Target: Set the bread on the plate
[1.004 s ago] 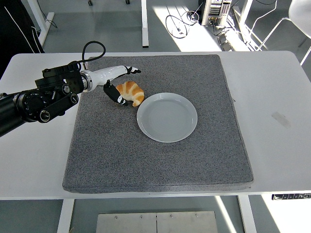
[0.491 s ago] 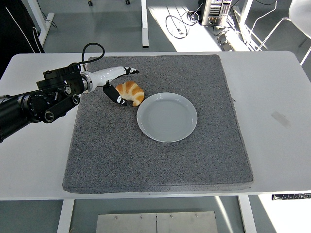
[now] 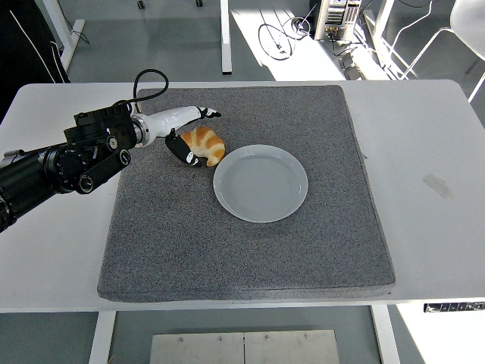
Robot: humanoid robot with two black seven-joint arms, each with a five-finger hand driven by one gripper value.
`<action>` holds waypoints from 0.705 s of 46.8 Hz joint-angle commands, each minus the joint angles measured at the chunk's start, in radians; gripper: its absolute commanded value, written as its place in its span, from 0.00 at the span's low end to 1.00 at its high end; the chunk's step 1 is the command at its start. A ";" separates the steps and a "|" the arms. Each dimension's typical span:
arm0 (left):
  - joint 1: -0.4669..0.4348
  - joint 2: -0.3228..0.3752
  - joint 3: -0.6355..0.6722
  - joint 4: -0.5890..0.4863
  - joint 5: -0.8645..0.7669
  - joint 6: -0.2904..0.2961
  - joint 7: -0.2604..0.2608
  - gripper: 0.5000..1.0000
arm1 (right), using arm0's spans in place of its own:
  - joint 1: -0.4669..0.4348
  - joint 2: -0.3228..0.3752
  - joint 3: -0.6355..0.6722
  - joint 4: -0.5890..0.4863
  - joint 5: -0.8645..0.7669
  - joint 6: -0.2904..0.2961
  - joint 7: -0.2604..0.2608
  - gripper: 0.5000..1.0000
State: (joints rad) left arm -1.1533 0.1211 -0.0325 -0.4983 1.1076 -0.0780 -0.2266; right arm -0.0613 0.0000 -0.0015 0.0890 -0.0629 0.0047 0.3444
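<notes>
Left hand (image 3: 187, 134) cups the glossy curved bread (image 3: 205, 143) beside the round white plate (image 3: 261, 183).

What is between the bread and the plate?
Nothing. In the head view only a thin strip of bare grey mat separates the bread from the empty plate. The left hand is at the bread's left side.

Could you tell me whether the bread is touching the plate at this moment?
Apart. The head view shows a strip of grey mat between the bread and the rim of the plate.
</notes>
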 commanded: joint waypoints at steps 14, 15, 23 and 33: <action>0.001 -0.015 0.078 0.007 0.000 0.046 0.000 0.60 | 0.000 0.000 0.000 0.000 0.000 0.000 -0.001 1.00; 0.001 -0.017 0.078 0.010 0.000 0.049 -0.002 0.56 | 0.000 0.000 0.000 0.000 0.000 0.000 -0.001 1.00; -0.011 -0.020 0.078 0.027 -0.002 0.052 -0.011 0.00 | 0.000 0.000 0.000 0.000 0.000 0.000 -0.001 1.00; -0.057 -0.014 0.078 0.027 -0.034 0.050 -0.020 0.00 | 0.000 0.000 0.000 0.000 0.000 0.000 0.001 1.00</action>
State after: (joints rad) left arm -1.1986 0.1073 0.0462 -0.4707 1.0813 -0.0264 -0.2443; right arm -0.0615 0.0000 -0.0015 0.0890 -0.0629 0.0047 0.3442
